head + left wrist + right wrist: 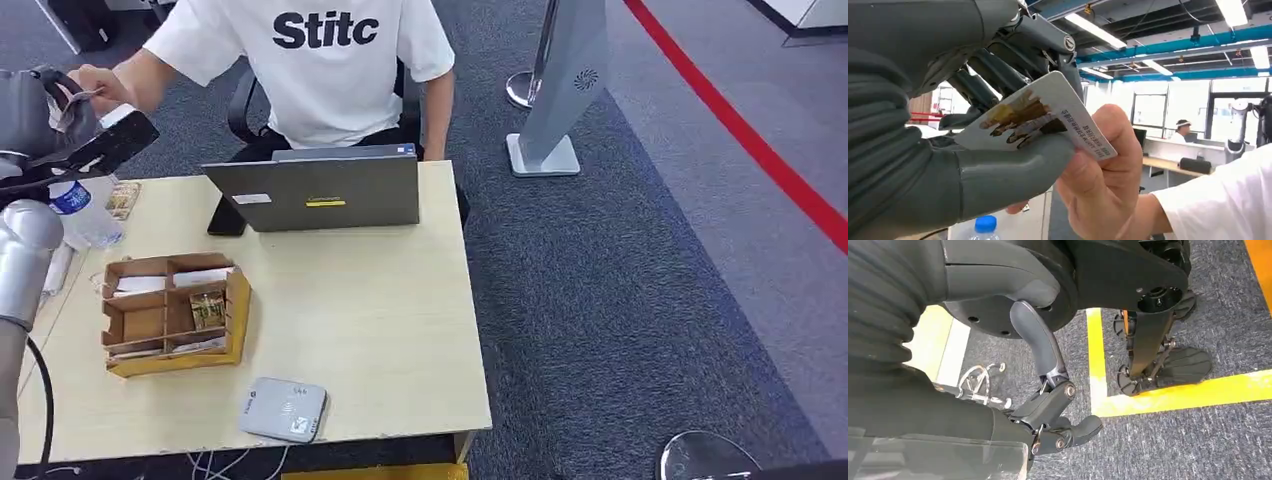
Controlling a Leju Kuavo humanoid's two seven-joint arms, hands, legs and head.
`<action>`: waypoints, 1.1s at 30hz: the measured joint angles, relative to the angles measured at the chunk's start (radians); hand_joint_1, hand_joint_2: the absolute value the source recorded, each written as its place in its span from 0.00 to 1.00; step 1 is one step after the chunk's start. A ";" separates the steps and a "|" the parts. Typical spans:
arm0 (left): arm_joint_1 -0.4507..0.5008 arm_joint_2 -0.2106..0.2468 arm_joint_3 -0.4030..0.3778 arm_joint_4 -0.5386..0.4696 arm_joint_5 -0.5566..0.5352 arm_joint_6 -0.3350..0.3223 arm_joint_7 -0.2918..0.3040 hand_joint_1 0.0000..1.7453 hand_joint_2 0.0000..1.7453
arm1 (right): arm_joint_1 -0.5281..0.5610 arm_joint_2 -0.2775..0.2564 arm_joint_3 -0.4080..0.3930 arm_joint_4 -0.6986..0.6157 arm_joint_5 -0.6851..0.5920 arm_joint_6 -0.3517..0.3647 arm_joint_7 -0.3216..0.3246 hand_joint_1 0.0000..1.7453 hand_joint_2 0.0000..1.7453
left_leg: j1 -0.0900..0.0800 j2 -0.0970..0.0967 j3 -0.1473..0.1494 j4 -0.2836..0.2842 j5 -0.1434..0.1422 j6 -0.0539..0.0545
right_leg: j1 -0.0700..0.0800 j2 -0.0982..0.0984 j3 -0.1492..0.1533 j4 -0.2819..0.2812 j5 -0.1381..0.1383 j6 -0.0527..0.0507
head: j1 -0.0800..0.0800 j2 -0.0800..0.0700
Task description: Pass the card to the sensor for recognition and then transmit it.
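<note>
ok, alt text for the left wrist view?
The robot's left hand holds a printed card between thumb and fingers while a person's hand grips the card's other end. A blue-capped bottle is below them.

One card (pixel 1040 117); one card reader (pixel 284 409); one laptop (pixel 316 190); one compartmented cardboard tray (pixel 238 305); one water bottle (pixel 84 212); one table (pixel 380 320); one seated person (pixel 330 70); two robot hands: left hand (pixel 948 130), right hand (pixel 1048 395).
</note>
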 joint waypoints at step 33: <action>-0.008 -0.007 -0.007 0.026 0.000 0.003 0.000 1.00 1.00 | 0.000 0.000 0.000 0.003 0.000 0.000 0.000 0.00 1.00 | 0.000 0.002 -0.002 0.000 -0.001 0.001 | 0.000 0.001 -0.002 0.000 0.000 0.000 | 0.000 0.000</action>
